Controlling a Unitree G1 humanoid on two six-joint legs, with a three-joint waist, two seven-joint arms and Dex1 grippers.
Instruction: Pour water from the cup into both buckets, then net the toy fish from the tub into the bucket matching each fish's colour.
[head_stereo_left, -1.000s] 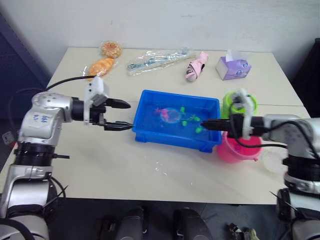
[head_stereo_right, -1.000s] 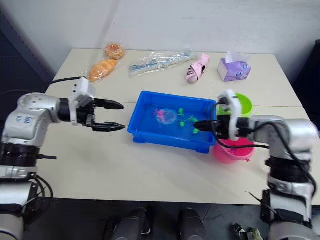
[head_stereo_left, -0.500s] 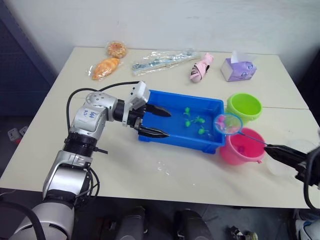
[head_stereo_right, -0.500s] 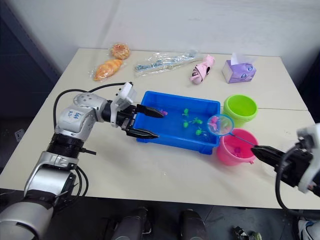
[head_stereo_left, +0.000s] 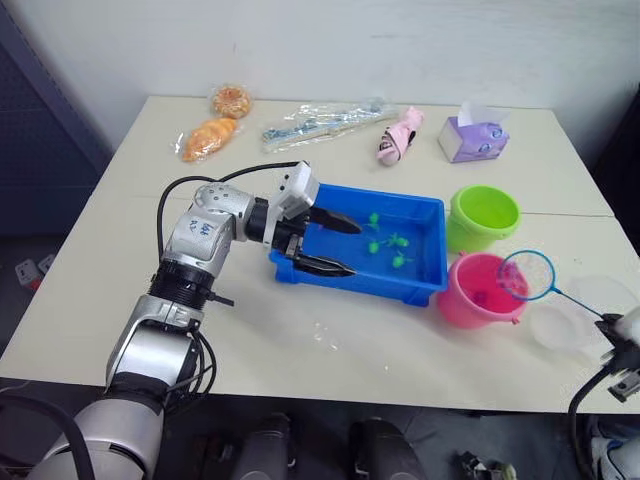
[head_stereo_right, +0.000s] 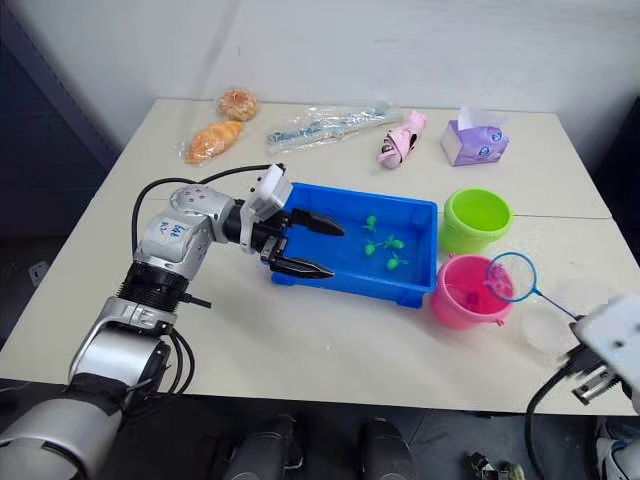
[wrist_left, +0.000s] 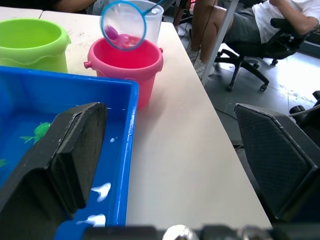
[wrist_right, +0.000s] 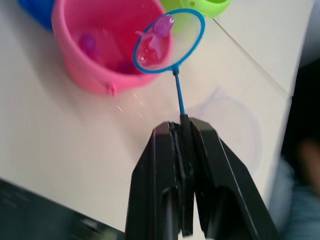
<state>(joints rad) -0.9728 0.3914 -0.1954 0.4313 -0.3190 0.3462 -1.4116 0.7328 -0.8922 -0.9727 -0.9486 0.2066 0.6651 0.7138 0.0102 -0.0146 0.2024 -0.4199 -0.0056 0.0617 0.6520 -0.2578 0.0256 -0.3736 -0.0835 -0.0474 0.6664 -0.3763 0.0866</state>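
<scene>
The blue tub (head_stereo_left: 425, 262) holds water and several green toy fish (head_stereo_left: 387, 241). My left gripper (head_stereo_left: 352, 250) is open, one finger above the tub's inside and one above its front wall. The lime green bucket (head_stereo_left: 485, 213) and the pink bucket (head_stereo_left: 472, 292) stand to the right of the tub. My right gripper (wrist_right: 181, 127) is shut on the net's thin handle. The net (head_stereo_left: 527, 275) hangs over the pink bucket's right rim with a pink fish (wrist_right: 162, 26) in its mesh. More pink fish (wrist_right: 88, 43) lie in the pink bucket. The clear cup (head_stereo_left: 575, 310) stands right of that bucket.
Along the table's back lie two bread items (head_stereo_left: 205, 137), a clear plastic bag (head_stereo_left: 320, 120), a pink plush toy (head_stereo_left: 395, 135) and a purple tissue box (head_stereo_left: 468, 138). In the left wrist view a seated person (wrist_left: 250, 25) and an office chair sit beyond the table's edge.
The net has lifted out of the tub with a pink fish and swung right to the pink bucket. My left gripper has moved right to hover over the tub. The camera view has shifted.
</scene>
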